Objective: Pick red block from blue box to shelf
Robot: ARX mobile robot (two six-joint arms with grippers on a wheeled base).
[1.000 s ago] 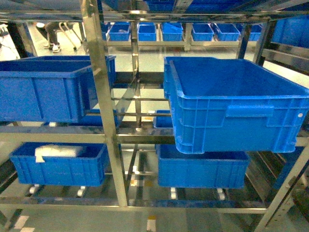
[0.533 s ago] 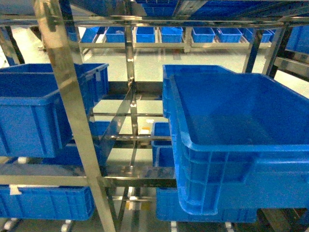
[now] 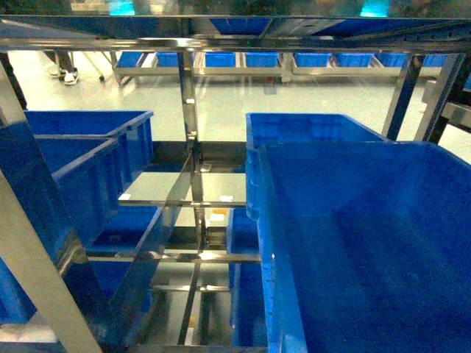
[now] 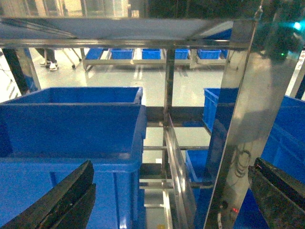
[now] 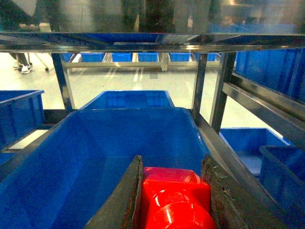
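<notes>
Pale glossy floor (image 3: 243, 110) stretches behind the shelf (image 3: 193, 154), whose steel uprights fill your head view. Deep blue crates sit on its tiers: one at 9 o'clock (image 3: 73, 169), a large one at 4 o'clock (image 3: 368, 243). On your right wrist view, the right claw (image 5: 174, 200) is clenched on the red block (image 5: 175, 198), held at 6 o'clock above the large crate's open interior. On your left wrist view, the left claw (image 4: 174, 200) is spread wide, gripping nothing, facing an upright and a crate.
</notes>
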